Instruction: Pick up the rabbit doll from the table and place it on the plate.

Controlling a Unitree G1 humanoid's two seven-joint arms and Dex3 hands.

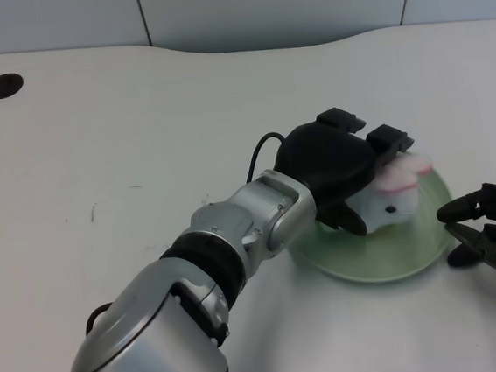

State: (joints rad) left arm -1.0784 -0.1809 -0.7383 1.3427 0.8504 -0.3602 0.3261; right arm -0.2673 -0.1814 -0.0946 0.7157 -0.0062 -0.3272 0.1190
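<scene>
In the head view, the left hand (pixel 338 161) reached over the pale green plate (pixel 413 258), its fingers opening around the white rabbit doll (pixel 392 197). The doll sat over the plate's middle, pink ears toward the far rim. The plate lay near the table's (pixel 121 145) right edge.

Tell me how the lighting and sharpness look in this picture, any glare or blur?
Head view: soft, even light, no harsh glare on the white table; a faint shadow lies under the green plate; the left hand over the rabbit doll is dark with little detail; the near forearm looks slightly soft.
</scene>
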